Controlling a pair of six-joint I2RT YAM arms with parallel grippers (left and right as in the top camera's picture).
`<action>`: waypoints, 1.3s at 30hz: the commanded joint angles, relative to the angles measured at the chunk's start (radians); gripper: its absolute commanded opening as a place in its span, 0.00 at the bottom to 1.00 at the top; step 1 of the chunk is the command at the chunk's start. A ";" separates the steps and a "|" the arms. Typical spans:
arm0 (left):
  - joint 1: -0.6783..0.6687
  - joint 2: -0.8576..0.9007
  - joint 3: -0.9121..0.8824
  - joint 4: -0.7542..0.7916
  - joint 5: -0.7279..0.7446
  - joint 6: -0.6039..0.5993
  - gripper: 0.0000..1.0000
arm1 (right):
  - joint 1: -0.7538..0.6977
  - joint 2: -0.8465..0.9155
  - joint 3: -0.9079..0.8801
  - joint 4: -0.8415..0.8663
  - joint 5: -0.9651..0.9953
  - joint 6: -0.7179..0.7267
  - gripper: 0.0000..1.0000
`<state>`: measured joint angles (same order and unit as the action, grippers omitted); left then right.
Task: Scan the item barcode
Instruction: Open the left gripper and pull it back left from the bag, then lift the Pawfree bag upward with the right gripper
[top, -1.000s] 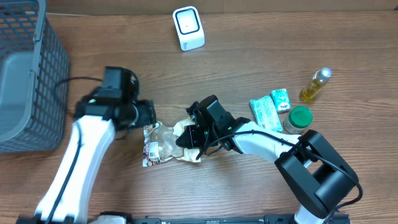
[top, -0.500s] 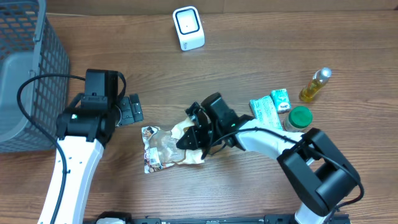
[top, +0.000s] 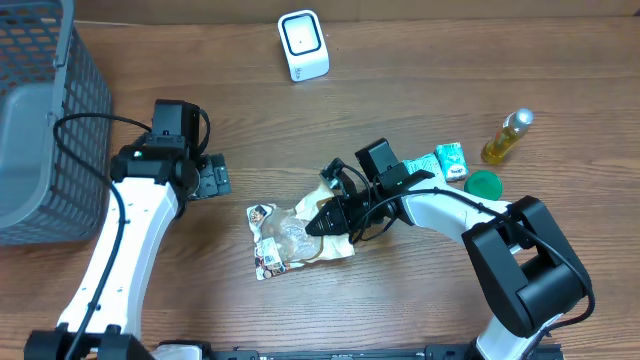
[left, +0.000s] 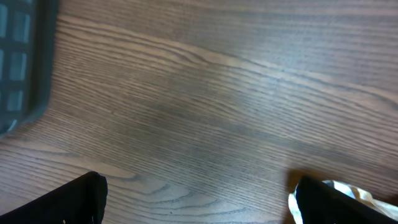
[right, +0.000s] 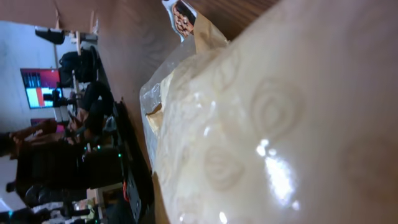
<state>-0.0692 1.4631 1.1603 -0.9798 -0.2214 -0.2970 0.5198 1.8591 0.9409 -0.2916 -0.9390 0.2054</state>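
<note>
The right gripper (top: 323, 222) is seen pinched fully shut on one end of the snack packet (top: 290, 238). The packet is stretched out from the gripper's tips across the table (top: 400, 310), with its printed end farthest from the tool. On that far end a small label with a picture is made out, but its writing is too small to be read. In the right wrist view the lens is filled by the packet's glossy clear film (right: 261, 124), embossed swirls are shown on it, and a scrap of the printed label (right: 182, 12) is glimpsed at the top; no brand can be read.

The left gripper (top: 213, 178) is held wide open with nothing between its fingers (left: 81, 200), and it is kept apart from the packet. The grey basket (top: 40, 120) is found just to the left of it.

The white scanner (top: 303, 45) is placed well beyond the right gripper, at the far edge. Behind the right gripper, beside its arm, a green packet (top: 451, 160), a green lid (top: 484, 184) and a yellow bottle (top: 506, 138) are noted.
</note>
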 joint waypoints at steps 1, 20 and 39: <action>0.004 0.036 0.006 -0.003 -0.015 -0.014 1.00 | 0.001 0.005 -0.003 0.023 -0.081 -0.058 0.06; 0.003 0.086 0.006 -0.002 -0.014 -0.014 1.00 | -0.005 0.005 -0.003 0.051 -0.393 -0.058 0.06; 0.003 0.086 0.006 -0.002 -0.014 -0.014 0.99 | -0.037 0.005 -0.003 0.055 -0.559 -0.058 0.06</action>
<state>-0.0692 1.5433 1.1603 -0.9798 -0.2214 -0.2970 0.4858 1.8591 0.9409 -0.2455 -1.4387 0.1570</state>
